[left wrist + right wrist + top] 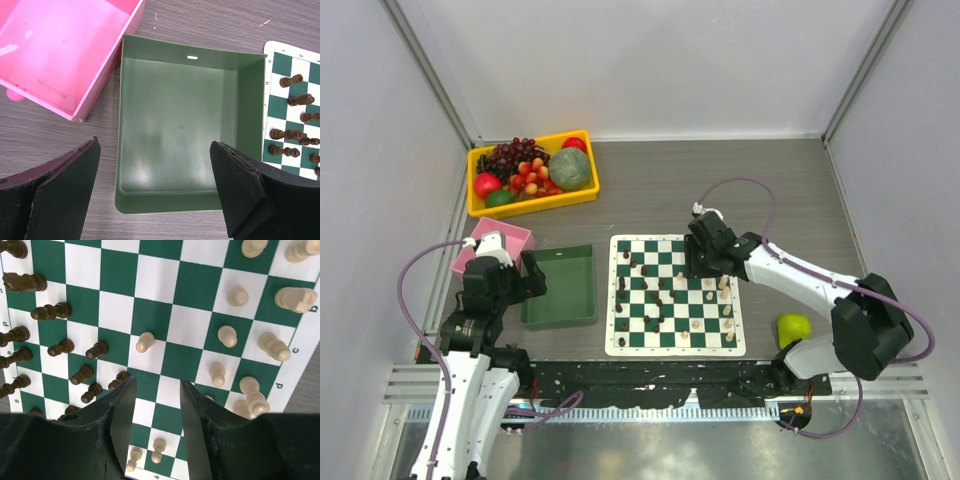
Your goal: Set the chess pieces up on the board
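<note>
Cream pieces [227, 335] line the board's [677, 293] 3 o'clock side and dark pieces [50, 311] crowd its 9 o'clock side; the board lies mid-desk [790, 190]. The right claw [156, 390] hangs over it, fingers apart and empty, with a lone cream pawn [145, 341] at 12 o'clock from the tips. The left claw [154, 150] gapes empty above the green tray [175, 65]. Dark pawns stand close beside the right claw's 9 o'clock finger, so a careless descent or sideways swing would likely topple several.
</note>
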Controlling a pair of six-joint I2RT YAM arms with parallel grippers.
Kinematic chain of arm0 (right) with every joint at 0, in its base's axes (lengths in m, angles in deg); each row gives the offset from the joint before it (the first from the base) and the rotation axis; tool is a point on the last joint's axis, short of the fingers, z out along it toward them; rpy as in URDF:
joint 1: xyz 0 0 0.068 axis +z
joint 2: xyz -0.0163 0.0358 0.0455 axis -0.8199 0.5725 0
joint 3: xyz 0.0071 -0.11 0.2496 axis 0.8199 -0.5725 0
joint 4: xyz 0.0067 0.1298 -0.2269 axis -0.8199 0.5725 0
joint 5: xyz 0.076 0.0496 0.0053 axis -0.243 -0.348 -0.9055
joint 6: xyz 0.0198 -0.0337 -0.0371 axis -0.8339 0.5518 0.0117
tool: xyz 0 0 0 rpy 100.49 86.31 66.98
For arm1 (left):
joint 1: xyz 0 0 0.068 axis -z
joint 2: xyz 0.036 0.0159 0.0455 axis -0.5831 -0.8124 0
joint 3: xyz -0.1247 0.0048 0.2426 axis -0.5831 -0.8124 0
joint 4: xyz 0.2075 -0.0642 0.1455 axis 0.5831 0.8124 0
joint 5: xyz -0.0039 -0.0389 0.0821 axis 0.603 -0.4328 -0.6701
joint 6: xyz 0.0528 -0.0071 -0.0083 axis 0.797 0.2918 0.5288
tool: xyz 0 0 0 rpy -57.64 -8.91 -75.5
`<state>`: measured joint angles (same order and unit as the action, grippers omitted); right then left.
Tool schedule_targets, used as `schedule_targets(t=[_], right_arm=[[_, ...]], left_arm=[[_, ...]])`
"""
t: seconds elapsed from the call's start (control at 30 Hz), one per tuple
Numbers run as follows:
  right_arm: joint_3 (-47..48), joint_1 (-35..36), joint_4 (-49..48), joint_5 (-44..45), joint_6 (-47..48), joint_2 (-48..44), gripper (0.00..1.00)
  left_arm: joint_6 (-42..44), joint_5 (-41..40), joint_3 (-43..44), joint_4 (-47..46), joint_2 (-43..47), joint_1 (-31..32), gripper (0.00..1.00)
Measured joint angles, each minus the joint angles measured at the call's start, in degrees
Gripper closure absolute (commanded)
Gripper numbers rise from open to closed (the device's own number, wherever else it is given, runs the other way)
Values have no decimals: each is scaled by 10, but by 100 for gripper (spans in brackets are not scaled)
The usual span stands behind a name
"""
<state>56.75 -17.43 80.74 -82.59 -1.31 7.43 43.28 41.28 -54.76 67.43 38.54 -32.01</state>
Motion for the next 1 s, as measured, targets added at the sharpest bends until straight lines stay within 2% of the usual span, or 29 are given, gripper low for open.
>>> schedule_targets(t=[0.47,1.0], right_arm=[[68,17,-8,-4,21,121,56],[91,17,-12,-4,34,172,66]], left_arm=[[0,0,0,0,0,0,1],[0,0,0,0,-2,0,1]])
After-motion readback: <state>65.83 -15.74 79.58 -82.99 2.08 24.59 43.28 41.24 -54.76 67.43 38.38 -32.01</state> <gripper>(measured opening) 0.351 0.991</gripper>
